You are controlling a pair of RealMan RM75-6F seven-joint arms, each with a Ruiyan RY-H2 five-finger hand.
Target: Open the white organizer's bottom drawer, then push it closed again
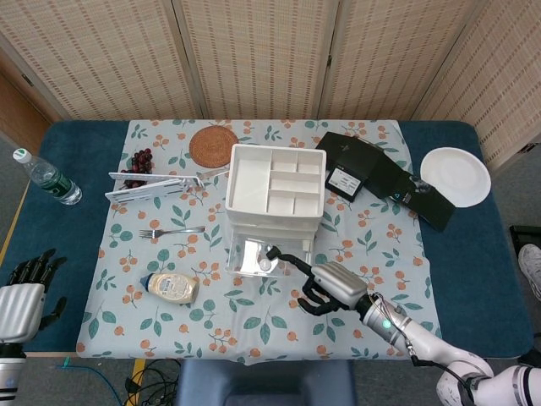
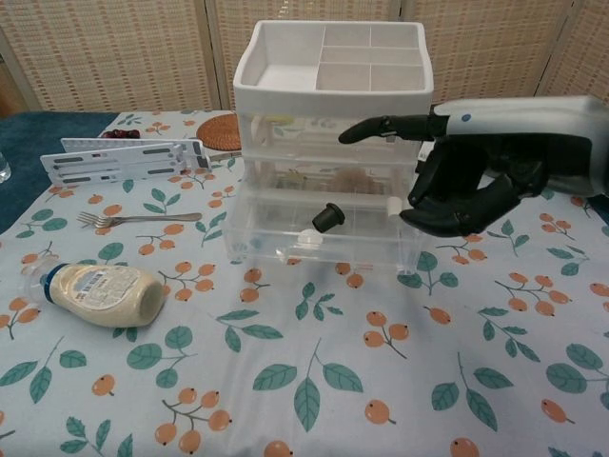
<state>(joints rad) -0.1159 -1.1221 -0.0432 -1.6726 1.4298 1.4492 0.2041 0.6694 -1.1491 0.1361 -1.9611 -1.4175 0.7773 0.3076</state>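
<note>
The white organizer (image 1: 275,190) (image 2: 328,124) stands mid-table with an open-topped tray on top. Its clear bottom drawer (image 1: 264,255) (image 2: 319,238) is pulled out toward me, and a small black cup lies loose inside the drawer. My right hand (image 1: 334,286) (image 2: 476,167) hovers above the drawer's right end. One finger points left across the organizer's front, the others are curled in, and it holds nothing. It touches neither cup nor drawer. My left hand (image 1: 21,292) shows at the bottom left, off the table, fingers apart and empty.
A mayonnaise bottle (image 1: 172,288) (image 2: 95,290) lies left of the drawer, with a fork (image 1: 169,231) and a white rack (image 1: 156,186) behind it. A black box (image 1: 380,178) and a white plate (image 1: 456,176) sit to the right. A water bottle (image 1: 46,178) lies far left.
</note>
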